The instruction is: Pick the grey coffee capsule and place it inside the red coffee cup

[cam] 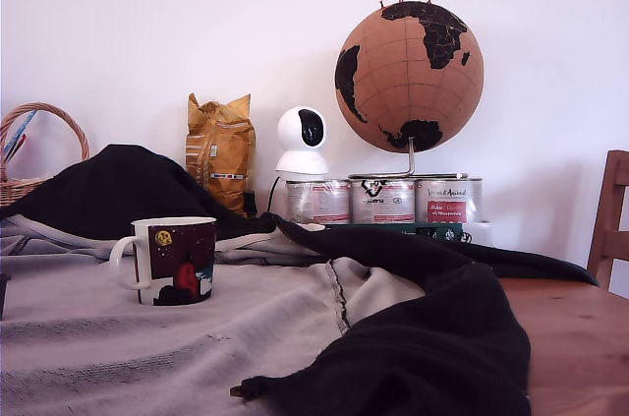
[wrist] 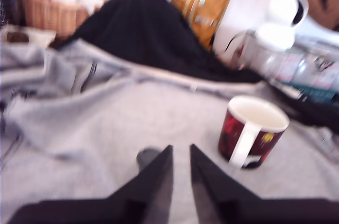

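grey coffee capsule point(wrist: 147, 156) apparently just beyond narrowly parted gripper point(wrist: 181, 152), red coffee cup point(wrist: 252, 131) nearby

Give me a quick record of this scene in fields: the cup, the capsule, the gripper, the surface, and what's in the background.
cup: red coffee cup upright on the grey cloth, white inside looks empty in the wrist view
capsule: small grey object, probably the grey coffee capsule, on the cloth just beyond the fingertips; blurred
gripper: gripper fingers slightly apart, holding nothing
surface: grey cloth with black cloth over a wooden table
background: cork globe, three silver tins, white camera, yellow bag, wicker basket
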